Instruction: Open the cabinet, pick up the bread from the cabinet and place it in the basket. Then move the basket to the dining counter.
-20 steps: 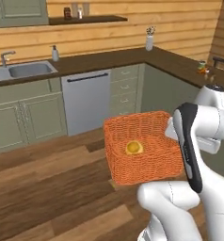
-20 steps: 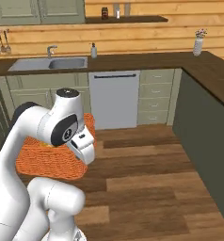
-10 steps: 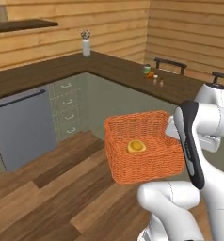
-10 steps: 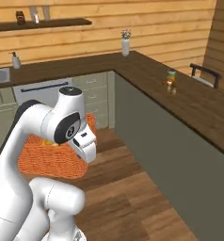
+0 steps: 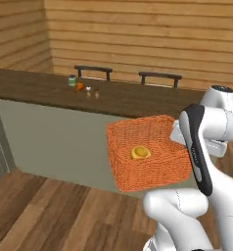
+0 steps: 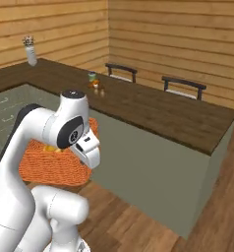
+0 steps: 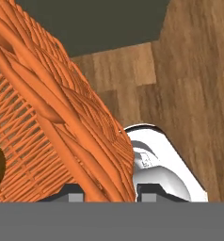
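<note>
In the centre of the left base view, the basket (image 5: pixel 148 154) hangs clear of the plank floor (image 5: pixel 50 211), short of the dining counter (image 5: pixel 64 93); the bread (image 5: pixel 140 152) lies on its weave, small and golden. In the right base view the counter's long edge (image 6: pixel 153 110) runs to the right, with open floor below. In the hand view the gripper (image 7: pixel 108 195) is clamped on the basket's rim, one finger (image 7: pixel 149 194) outside the wall.

links: we see glossy white rounded shells on the arm (image 5: pixel 187 215) | joints: dark grey-black bands and a round dark cap with a pale ring | wrist: white boxy block | fingers (image 7: pixel 151 195): small, dark
</note>
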